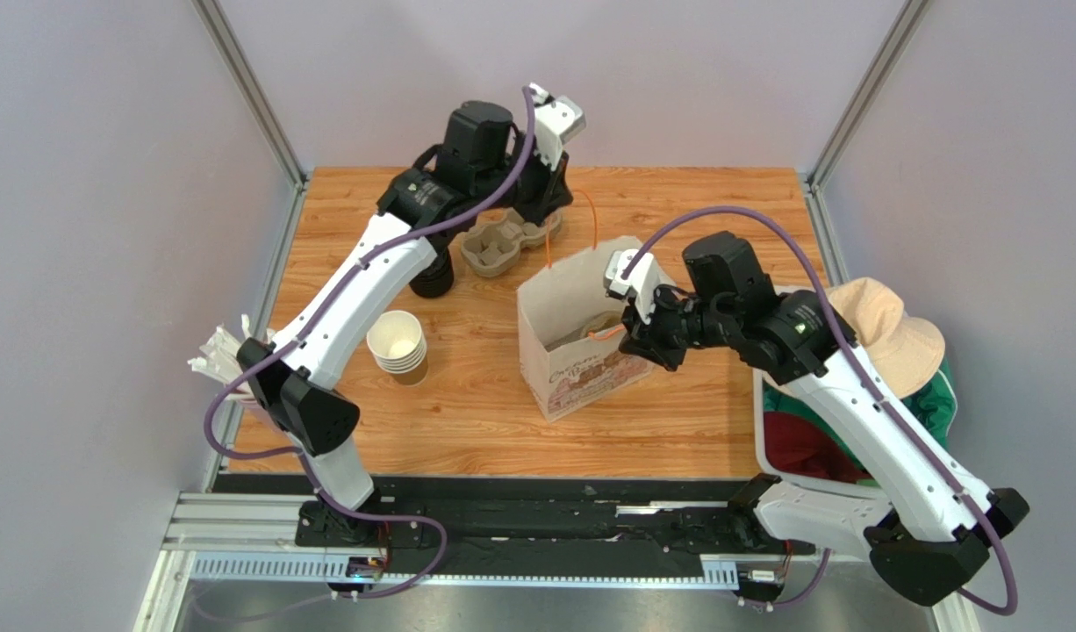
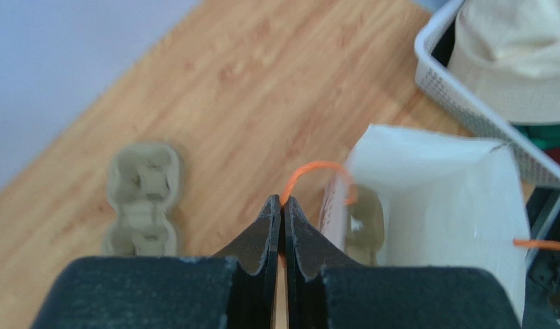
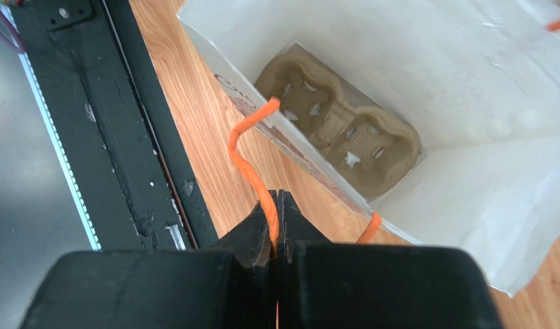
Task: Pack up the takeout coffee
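- The takeout coffee: I cannot make it out with certainty in any view, so its place, long axis and heading cannot be told (a dark round thing [image 1: 434, 279] sits half hidden under the left forearm, too covered to name).
- Left gripper [image 2: 281, 205]: jaws pressed together on the far handle [image 2: 310, 168], an orange cord of the paper bag [image 1: 576, 362].
- Right gripper [image 3: 276, 199]: jaws likewise pinched tight on the near handle [image 3: 248, 161].
- The bag stands upright mid-table, mouth open between the two grippers; a pulp cup carrier [image 3: 337, 130] lies flat on its floor.
- Surface: a wooden table [image 1: 688, 395], a black rail [image 1: 570, 507] along its near edge, pale grey walls and metal posts around.
- Nearby: a second carrier [image 2: 144, 199] on the wood beyond the bag, a stack of lidless cups [image 1: 398, 345] left of it, and a white basket [image 2: 461, 103] holding a beige hat [image 1: 886, 329] at the right.
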